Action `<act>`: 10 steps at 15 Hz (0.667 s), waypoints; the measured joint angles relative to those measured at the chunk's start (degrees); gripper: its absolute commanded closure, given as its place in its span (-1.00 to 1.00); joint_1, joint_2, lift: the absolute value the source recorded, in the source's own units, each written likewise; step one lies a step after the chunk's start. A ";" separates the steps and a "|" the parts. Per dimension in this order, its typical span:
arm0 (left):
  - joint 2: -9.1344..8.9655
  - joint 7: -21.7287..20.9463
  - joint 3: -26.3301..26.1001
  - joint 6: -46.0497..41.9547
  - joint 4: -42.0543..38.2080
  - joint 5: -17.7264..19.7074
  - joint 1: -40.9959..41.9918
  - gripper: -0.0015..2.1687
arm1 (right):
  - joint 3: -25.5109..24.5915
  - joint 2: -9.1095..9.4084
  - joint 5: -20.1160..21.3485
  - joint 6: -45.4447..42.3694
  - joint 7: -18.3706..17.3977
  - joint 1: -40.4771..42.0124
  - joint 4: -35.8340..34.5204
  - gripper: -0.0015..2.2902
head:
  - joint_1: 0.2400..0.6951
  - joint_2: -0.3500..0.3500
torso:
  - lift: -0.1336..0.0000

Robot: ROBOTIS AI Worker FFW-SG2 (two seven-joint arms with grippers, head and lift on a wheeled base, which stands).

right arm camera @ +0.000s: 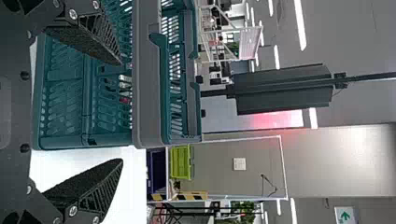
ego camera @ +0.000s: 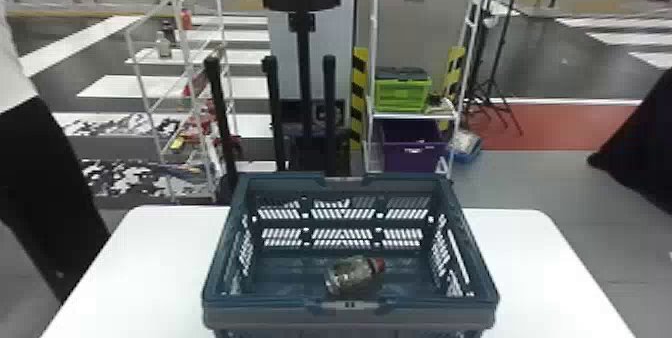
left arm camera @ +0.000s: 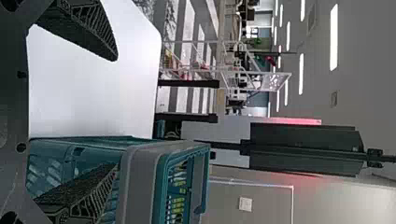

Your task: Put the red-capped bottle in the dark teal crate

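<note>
The dark teal crate [ego camera: 350, 316] stands on the white table, and the red-capped bottle [ego camera: 352, 276] lies on its side on the crate floor near the front wall, cap towards the right. In the left wrist view my left gripper [left arm camera: 114, 112] is open with nothing between its fingers, near the crate [left arm camera: 140, 186]. My right gripper [right arm camera: 121, 112] is also open, in the right wrist view, its fingers apart near the crate's [right arm camera: 147, 88] side. Through the crate's slots the bottle's red cap [right arm camera: 124, 100] shows.
The white table [ego camera: 530, 262] extends on both sides of the crate. Behind it stand a white rack [ego camera: 410, 116] holding a green crate [ego camera: 402, 94] and a purple bin [ego camera: 414, 154], another rack at the left, and a dark post. Dark cloth hangs at the far right.
</note>
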 measured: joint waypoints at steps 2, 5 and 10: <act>0.12 0.00 -0.04 0.00 0.02 0.00 -0.05 -0.93 | 0.02 0.11 0.09 0.00 0.00 -0.09 0.02 -0.87 | 0.14 0.00 | 1.00; 0.21 0.09 -0.02 0.00 0.02 -0.01 -0.03 -0.93 | 0.15 0.25 0.16 -0.02 0.00 -0.23 0.02 -0.87 | 0.14 0.00 | 1.00; 0.16 0.51 -0.03 -0.75 0.04 -0.10 0.50 -0.93 | 0.21 0.40 0.47 0.13 0.00 -0.25 -0.23 -0.87 | 0.14 0.00 | 1.00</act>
